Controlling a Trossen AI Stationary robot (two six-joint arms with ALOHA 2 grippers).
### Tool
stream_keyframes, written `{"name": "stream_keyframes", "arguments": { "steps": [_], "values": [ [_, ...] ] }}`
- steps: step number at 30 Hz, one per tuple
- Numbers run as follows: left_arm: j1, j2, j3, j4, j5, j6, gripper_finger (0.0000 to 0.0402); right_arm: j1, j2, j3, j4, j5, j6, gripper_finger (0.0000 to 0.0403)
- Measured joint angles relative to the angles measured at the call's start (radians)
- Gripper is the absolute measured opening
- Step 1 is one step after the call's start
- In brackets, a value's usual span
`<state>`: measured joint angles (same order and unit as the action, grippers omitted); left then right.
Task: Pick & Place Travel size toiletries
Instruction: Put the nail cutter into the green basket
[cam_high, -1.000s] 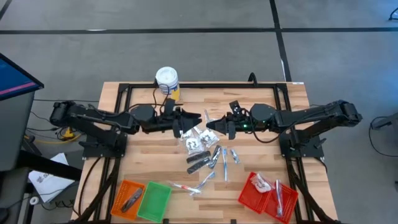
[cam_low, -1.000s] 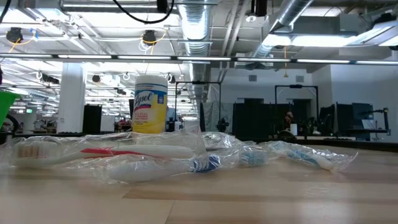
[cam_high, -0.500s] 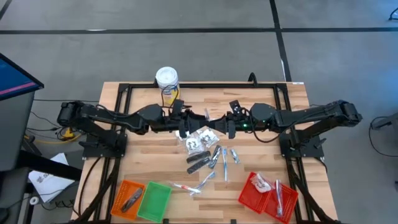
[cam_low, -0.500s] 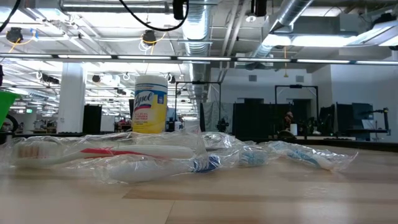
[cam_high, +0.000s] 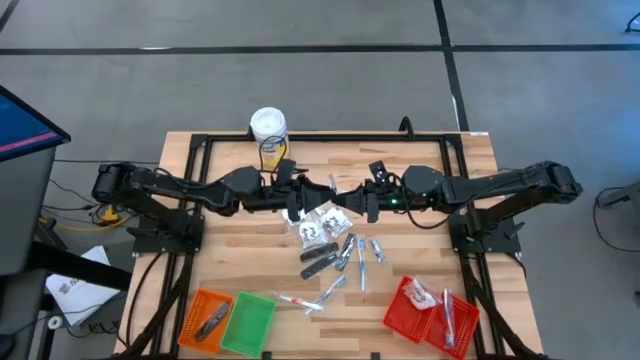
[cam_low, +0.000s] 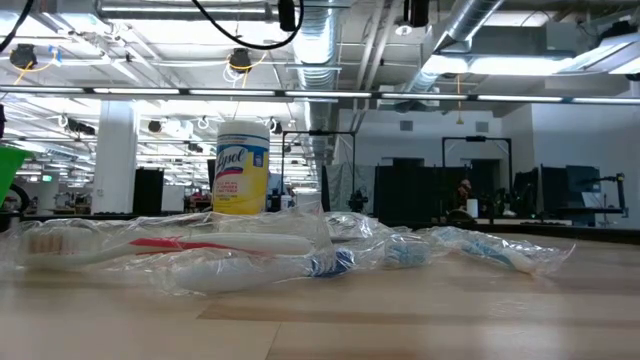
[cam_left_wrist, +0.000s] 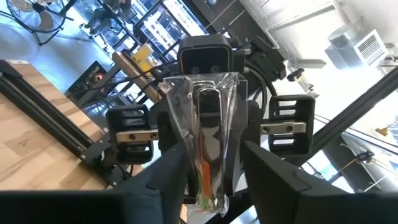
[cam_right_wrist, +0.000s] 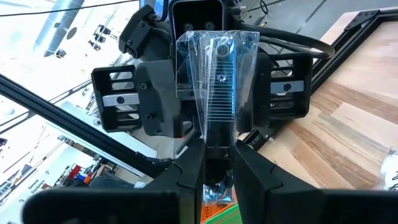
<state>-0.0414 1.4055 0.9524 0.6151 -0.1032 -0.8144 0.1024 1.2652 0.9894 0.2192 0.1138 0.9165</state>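
- Near the yellow canister (cam_high: 268, 128), a little toward the middle of the table (cam_high: 470, 170), the two arms meet above the wood with one clear wrapped packet (cam_right_wrist: 216, 81) between them.
- The right tool (cam_right_wrist: 217, 162) is closed narrow on the lower end of this packet and holds it upright in the air.
- The left tool (cam_left_wrist: 214, 174) is around the same packet from the other side; I cannot tell if it presses on it or not.
- The packet looks very light. Its film is thin, shiny and probably slippery, and it seems loose around a slim dark stiff piece inside.
- I think the best hold is across the stiff piece, not on the empty film edge, which may crumple and slide out.
- The other travel size toiletries (cam_high: 330, 235) lie loose on the table, farther from the canister than the tools. They look just as light, and the flat ones may be hard to lift off the wood.
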Motion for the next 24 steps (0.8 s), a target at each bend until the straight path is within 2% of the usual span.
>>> {"name": "stream_keyframes", "arguments": {
  "steps": [8, 12, 16, 20, 24],
  "values": [
    [0.003, 0.0, 0.0, -0.002, 0.001, 0.001, 0.0065, 0.0, 0.0, 0.0, 0.002, 0.0, 0.0, 0.0058],
    [0.003, 0.0, -0.001, 0.0, 0.007, 0.0, 0.0031, 0.0, 0.0, 0.0, 0.004, 0.0, 0.0, 0.0078],
    [0.003, 0.0, 0.0, 0.001, 0.007, 0.002, 0.0031, 0.001, 0.0, 0.0, 0.012, 0.0, 0.013, 0.0125],
    [0.003, 0.0, -0.001, 0.001, 0.007, 0.0, 0.004, 0.002, 0.0, 0.0, 0.024, -0.008, 0.054, 0.0191],
    [0.003, -0.001, 0.0, 0.0, 0.007, -0.001, 0.0031, 0.015, -0.001, 0.0, 0.044, -0.014, 0.054, 0.0252]
  ]
}}
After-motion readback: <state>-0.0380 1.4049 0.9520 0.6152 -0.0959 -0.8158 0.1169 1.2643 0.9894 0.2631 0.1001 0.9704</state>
